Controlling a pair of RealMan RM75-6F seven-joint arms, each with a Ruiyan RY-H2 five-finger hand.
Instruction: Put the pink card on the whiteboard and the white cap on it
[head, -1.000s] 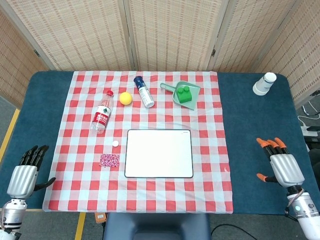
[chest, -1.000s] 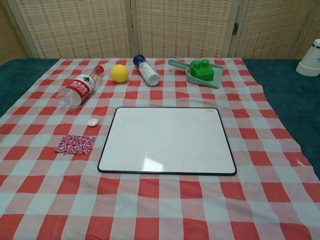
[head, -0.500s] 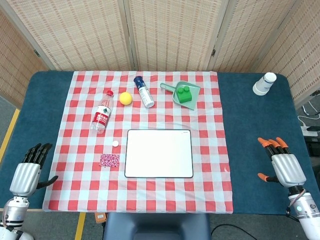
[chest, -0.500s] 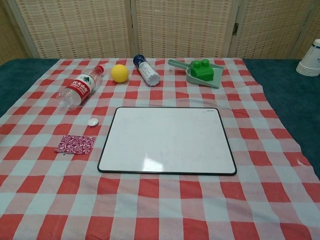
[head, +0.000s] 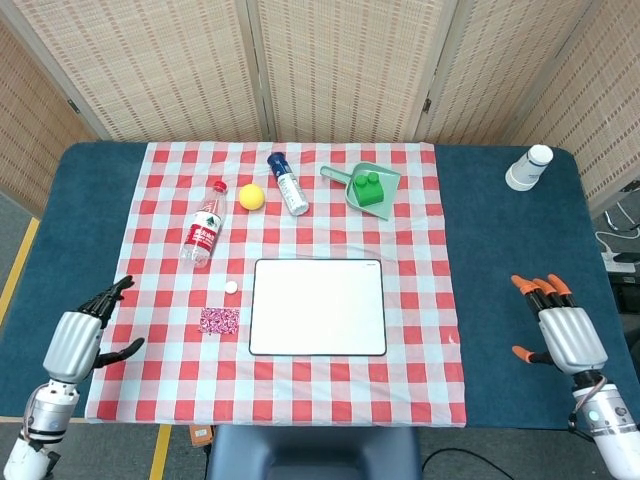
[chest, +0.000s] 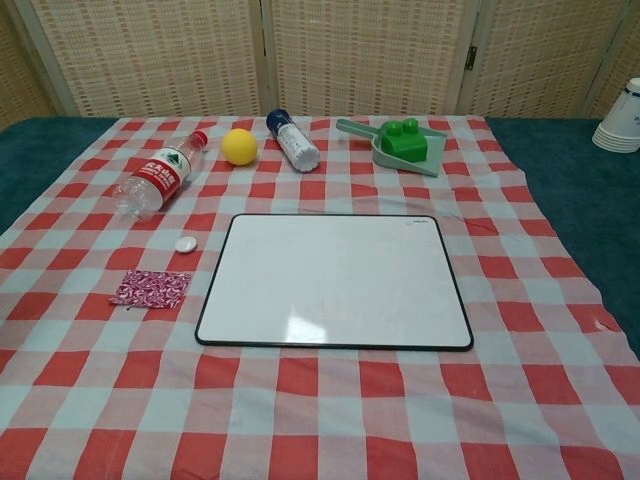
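Note:
The pink patterned card (head: 219, 320) (chest: 150, 288) lies flat on the checked cloth just left of the whiteboard (head: 318, 306) (chest: 335, 280). A small white cap (head: 231, 288) (chest: 185, 243) sits on the cloth a little behind the card, near the board's far left corner. The board's surface is bare. My left hand (head: 82, 336) hovers at the cloth's left edge, fingers spread and holding nothing, well left of the card. My right hand (head: 562, 330) rests open over the blue table at the far right. Neither hand shows in the chest view.
Behind the board lie a clear water bottle (head: 204, 232), a yellow ball (head: 251, 196), a blue-capped bottle (head: 288, 184) and a green dustpan (head: 366, 185) holding a green block (head: 371, 188). Stacked paper cups (head: 528, 167) stand at the far right corner.
My left hand has moved right and forward, toward the cloth's left edge and closer to the card. The right hand has barely shifted. Nothing on the table has moved.

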